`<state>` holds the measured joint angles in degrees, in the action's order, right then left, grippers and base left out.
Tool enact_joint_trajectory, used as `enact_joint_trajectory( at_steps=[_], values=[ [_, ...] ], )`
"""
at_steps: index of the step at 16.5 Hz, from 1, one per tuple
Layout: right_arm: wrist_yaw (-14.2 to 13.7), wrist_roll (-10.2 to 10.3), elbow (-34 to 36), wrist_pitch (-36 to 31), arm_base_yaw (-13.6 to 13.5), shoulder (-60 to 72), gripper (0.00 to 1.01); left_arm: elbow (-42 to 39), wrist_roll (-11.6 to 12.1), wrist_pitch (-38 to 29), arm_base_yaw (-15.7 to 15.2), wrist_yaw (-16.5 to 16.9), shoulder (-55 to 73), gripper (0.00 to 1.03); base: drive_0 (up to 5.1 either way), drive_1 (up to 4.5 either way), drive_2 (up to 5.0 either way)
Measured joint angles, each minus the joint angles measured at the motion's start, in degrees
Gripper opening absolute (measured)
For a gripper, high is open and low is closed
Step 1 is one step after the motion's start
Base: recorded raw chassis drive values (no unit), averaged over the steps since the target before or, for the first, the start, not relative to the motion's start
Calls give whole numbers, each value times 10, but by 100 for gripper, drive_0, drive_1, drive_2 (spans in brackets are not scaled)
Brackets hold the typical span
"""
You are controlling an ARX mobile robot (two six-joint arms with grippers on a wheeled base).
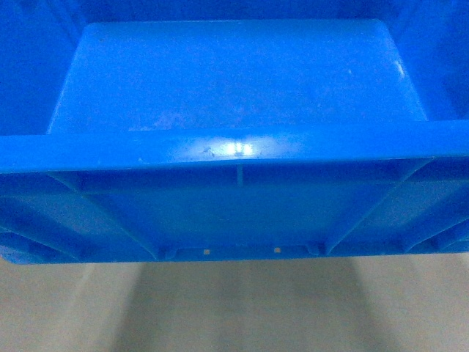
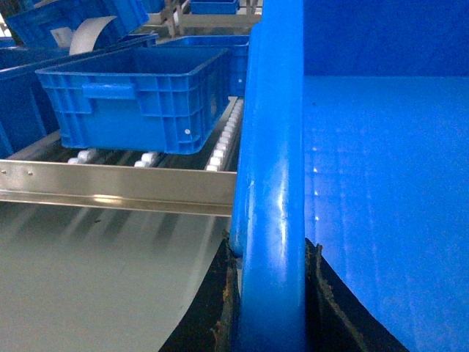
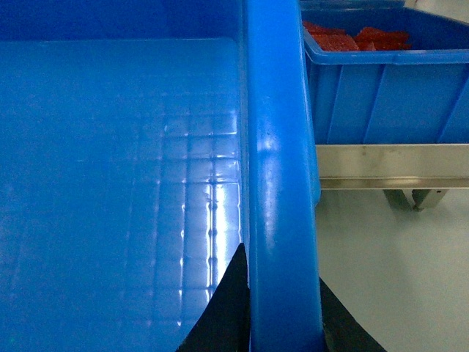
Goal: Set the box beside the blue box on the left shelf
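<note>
An empty blue plastic box (image 1: 234, 81) fills the head view, held up off the floor. Its left rim (image 2: 270, 191) is clamped between the black fingers of my left gripper (image 2: 270, 293). My right gripper (image 3: 284, 308) is shut on the box's right rim (image 3: 278, 169). In the left wrist view another blue box (image 2: 139, 95) stands on the roller track of the left shelf (image 2: 117, 185), ahead and to the left of the held box. Neither gripper shows in the head view.
More blue crates (image 2: 66, 22) stand behind and left of the shelf box. To the right, a blue bin holding red pieces (image 3: 381, 73) rests on a metal rail (image 3: 392, 167). Pale floor (image 1: 234, 308) lies below.
</note>
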<state>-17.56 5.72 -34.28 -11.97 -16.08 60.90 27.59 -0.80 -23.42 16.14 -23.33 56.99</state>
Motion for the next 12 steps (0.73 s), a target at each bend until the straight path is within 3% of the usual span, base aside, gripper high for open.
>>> enact_joint_trajectory(
  at_steps=[12],
  values=[
    [0,0,0,0,0,1,8,0,0,-2,0,0,0,15,9,429,-411]
  ],
)
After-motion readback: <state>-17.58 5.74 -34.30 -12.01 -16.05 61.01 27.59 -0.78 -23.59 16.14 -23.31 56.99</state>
